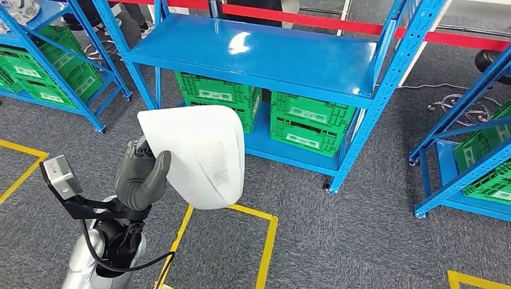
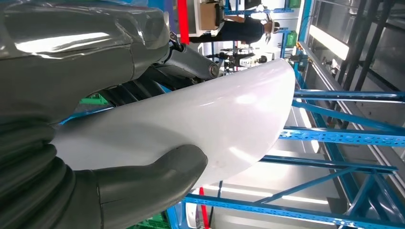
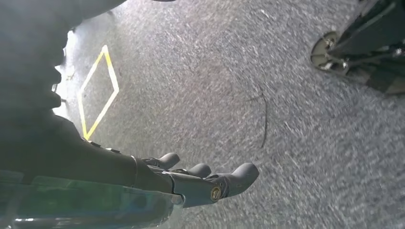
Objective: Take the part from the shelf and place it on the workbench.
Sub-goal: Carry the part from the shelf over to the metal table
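A white curved shell-like part [image 1: 199, 153] is held up in front of me by my left hand [image 1: 141, 174], whose thumb presses on its near face. In the left wrist view the part [image 2: 215, 119] is pinched between the thumb [image 2: 157, 179] and the darker fingers [image 2: 143, 83] behind it. The blue shelf [image 1: 259, 54] it came from stands ahead, its top board bare. My right hand [image 3: 205, 179] hangs over the grey floor with its fingers spread and nothing in them.
Green crates [image 1: 310, 117] sit on the shelf's lower level. More blue racks with green crates stand at the left [image 1: 48, 66] and right [image 1: 482, 162]. Yellow tape lines [image 1: 265, 241] mark the grey carpet. A red barrier band [image 1: 361, 27] runs behind the shelf.
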Controlling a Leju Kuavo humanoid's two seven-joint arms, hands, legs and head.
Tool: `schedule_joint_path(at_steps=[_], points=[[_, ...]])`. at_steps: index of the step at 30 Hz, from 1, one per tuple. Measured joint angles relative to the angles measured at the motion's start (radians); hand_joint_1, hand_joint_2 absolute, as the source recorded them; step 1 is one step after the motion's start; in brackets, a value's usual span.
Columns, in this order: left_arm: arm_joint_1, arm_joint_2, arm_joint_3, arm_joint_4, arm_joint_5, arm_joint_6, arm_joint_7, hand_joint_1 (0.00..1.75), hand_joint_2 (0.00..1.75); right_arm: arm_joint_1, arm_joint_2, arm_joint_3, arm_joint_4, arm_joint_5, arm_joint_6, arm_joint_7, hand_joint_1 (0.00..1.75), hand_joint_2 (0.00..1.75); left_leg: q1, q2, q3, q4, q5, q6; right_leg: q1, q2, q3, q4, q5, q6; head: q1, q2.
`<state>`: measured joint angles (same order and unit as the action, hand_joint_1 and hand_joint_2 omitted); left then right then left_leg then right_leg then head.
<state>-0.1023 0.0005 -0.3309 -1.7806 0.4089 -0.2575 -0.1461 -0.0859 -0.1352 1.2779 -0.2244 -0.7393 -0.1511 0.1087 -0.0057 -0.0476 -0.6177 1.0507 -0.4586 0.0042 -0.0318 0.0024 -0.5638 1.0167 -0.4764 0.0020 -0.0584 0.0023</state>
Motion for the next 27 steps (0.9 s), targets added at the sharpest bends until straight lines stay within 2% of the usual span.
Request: schedule_joint_path(at_steps=[2,3,4,5,6,7,9,10,11,13,14,15,16,18,19,20,21,22,23,24,25,26,27], points=[[0.0,0.001,0.0,0.0,0.0,0.0,0.0,1.75,1.75,0.002,-0.001,0.0,0.0,0.0,0.0,0.0,0.0,1.75,0.006,0.031,-0.05,0.108,-0.058,-0.013,0.0,-0.011,0.0,0.0,0.0,-0.005,-0.006,0.0],[0.001,0.001,0.0,0.0,0.001,0.0,0.0,1.75,1.75,0.004,-0.001,0.0,0.0,0.0,0.0,0.0,0.0,1.75,0.01,0.039,-0.081,0.172,-0.085,-0.017,0.002,-0.018,-0.001,0.0,0.0,-0.007,-0.006,0.0],[0.002,0.001,0.0,0.001,0.001,0.0,0.0,1.75,1.75,0.005,-0.001,0.0,0.0,0.0,0.0,0.0,0.0,1.75,0.013,0.043,-0.104,0.218,-0.1,-0.02,0.003,-0.026,-0.002,0.0,-0.001,-0.007,-0.006,0.0],[0.003,0.002,0.0,0.001,0.001,0.0,0.0,1.75,1.75,0.006,-0.001,0.0,0.0,0.0,0.0,0.0,0.0,1.75,0.015,0.046,-0.112,0.233,-0.098,-0.02,0.004,-0.034,-0.002,0.0,-0.001,-0.007,-0.006,0.0],[0.003,0.002,0.0,0.0,0.001,0.0,0.0,1.75,1.75,0.007,0.0,0.0,0.0,0.0,0.0,0.0,0.0,1.75,0.016,0.049,-0.1,0.207,-0.077,-0.017,0.005,-0.041,-0.002,0.0,-0.001,-0.007,-0.006,0.0],[0.002,0.002,0.0,0.0,0.001,0.001,0.0,1.75,1.75,0.007,0.001,0.0,0.0,0.0,0.0,0.0,0.0,1.75,0.014,0.056,-0.069,0.147,-0.045,-0.012,0.007,-0.049,-0.001,0.0,-0.002,-0.007,-0.006,0.0],[0.0,0.002,0.0,-0.001,-0.001,0.005,0.0,1.75,1.75,0.007,0.004,0.0,0.0,0.001,0.0,0.0,0.0,1.75,0.004,0.094,0.0,0.013,0.002,0.006,0.011,-0.063,0.001,-0.002,-0.002,-0.006,-0.005,0.0],[-0.001,0.002,0.0,-0.002,-0.002,0.008,0.0,1.75,1.75,0.007,0.006,0.0,0.0,0.002,0.0,0.0,0.0,1.75,-0.003,0.109,0.019,-0.025,0.011,0.014,0.011,-0.07,0.001,-0.002,-0.003,-0.004,-0.005,0.0],[-0.002,0.002,0.0,-0.002,-0.004,0.011,0.0,1.75,1.75,0.007,0.007,0.0,0.0,0.003,0.0,0.0,0.0,1.75,-0.008,0.117,0.025,-0.04,0.011,0.02,0.01,-0.078,0.002,-0.004,-0.003,0.0,-0.004,0.0],[-0.003,0.003,0.001,-0.003,-0.007,0.014,0.0,1.75,1.75,0.006,0.01,0.0,-0.001,0.005,0.0,0.0,0.0,1.75,-0.01,0.097,0.029,-0.053,0.018,0.029,0.009,-0.096,0.007,-0.012,-0.003,0.011,-0.005,0.0],[-0.003,0.003,0.001,-0.004,-0.009,0.015,0.0,1.75,1.75,0.005,0.011,0.0,-0.001,0.006,0.0,0.0,0.0,1.75,-0.008,0.087,0.036,-0.068,0.027,0.033,0.009,-0.093,0.008,-0.011,-0.006,0.015,-0.003,0.0],[-0.004,0.002,0.001,-0.005,-0.01,0.017,-0.001,1.75,1.75,0.004,0.011,0.0,-0.001,0.009,0.0,0.0,0.0,1.75,-0.006,0.075,0.044,-0.083,0.036,0.038,0.01,-0.078,0.002,0.005,-0.016,0.015,-0.002,0.0],[-0.005,0.001,0.001,-0.006,-0.011,0.02,-0.001,1.75,1.75,0.003,0.011,0.0,-0.002,0.013,0.001,0.0,0.0,1.75,-0.002,0.064,0.05,-0.095,0.045,0.042,0.01,-0.057,-0.015,0.041,-0.035,0.012,0.001,0.0],[-0.002,0.0,0.0,-0.006,-0.014,0.035,-0.001,1.75,1.75,0.003,0.011,0.0,-0.002,0.026,0.004,0.004,0.0,1.75,-0.003,0.041,0.05,-0.1,0.05,0.046,0.009,-0.018,-0.076,0.17,-0.088,0.003,0.007,0.0],[0.004,0.0,0.0,-0.006,-0.018,0.048,-0.002,1.75,1.75,0.003,0.011,0.001,-0.001,0.035,0.008,0.007,0.0,1.75,-0.004,0.028,0.048,-0.099,0.051,0.047,0.009,-0.012,-0.106,0.228,-0.107,0.003,0.01,0.0],[0.014,0.0,0.0,-0.006,-0.023,0.063,-0.003,1.75,1.75,0.003,0.011,0.002,-0.001,0.047,0.011,0.012,0.0,1.75,-0.006,0.015,0.048,-0.098,0.051,0.047,0.008,-0.009,-0.122,0.259,-0.113,0.007,0.01,0.0],[0.025,0.001,0.0,-0.007,-0.029,0.08,-0.005,1.75,1.75,0.003,0.011,0.005,-0.001,0.061,0.014,0.017,0.0,1.75,-0.006,0.003,0.048,-0.096,0.051,0.046,0.008,-0.008,-0.119,0.249,-0.101,0.015,0.01,0.0],[0.036,0.001,0.0,-0.009,-0.036,0.097,-0.008,1.75,1.75,0.003,0.011,0.009,-0.001,0.075,0.016,0.021,0.0,1.75,-0.006,-0.009,0.047,-0.093,0.049,0.044,0.006,-0.004,-0.098,0.199,-0.076,0.025,0.01,0.0],[0.048,0.003,0.0,-0.012,-0.041,0.111,-0.012,1.75,1.75,0.003,0.012,0.013,-0.001,0.088,0.016,0.024,0.0,1.75,-0.005,-0.021,0.046,-0.087,0.047,0.041,0.004,0.007,-0.065,0.127,-0.045,0.035,0.01,0.0],[0.06,0.004,0.001,-0.018,-0.044,0.124,-0.016,1.75,1.75,0.002,0.012,0.019,0.0,0.1,0.015,0.028,0.0,1.75,-0.006,-0.032,0.041,-0.077,0.042,0.035,0.003,0.02,-0.034,0.061,-0.02,0.038,0.011,0.0],[0.072,0.007,0.005,-0.025,-0.047,0.134,-0.02,1.75,1.75,-0.001,0.013,0.025,0.0,0.111,0.014,0.031,0.0,1.75,-0.007,-0.04,0.035,-0.068,0.038,0.029,0.002,0.03,-0.013,0.015,-0.004,0.035,0.012,0.0],[0.084,0.01,0.01,-0.033,-0.049,0.14,-0.023,1.75,1.75,-0.004,0.014,0.031,0.001,0.12,0.014,0.035,0.0,1.75,-0.007,-0.046,0.029,-0.061,0.035,0.024,0.003,0.036,-0.003,-0.006,0.003,0.028,0.012,0.0],[0.096,0.014,0.017,-0.042,-0.051,0.145,-0.025,1.75,1.75,-0.009,0.016,0.037,0.001,0.128,0.013,0.039,0.0,1.75,-0.007,-0.052,0.025,-0.057,0.033,0.02,0.007,0.032,-0.002,-0.008,0.003,0.018,0.012,0.0]])
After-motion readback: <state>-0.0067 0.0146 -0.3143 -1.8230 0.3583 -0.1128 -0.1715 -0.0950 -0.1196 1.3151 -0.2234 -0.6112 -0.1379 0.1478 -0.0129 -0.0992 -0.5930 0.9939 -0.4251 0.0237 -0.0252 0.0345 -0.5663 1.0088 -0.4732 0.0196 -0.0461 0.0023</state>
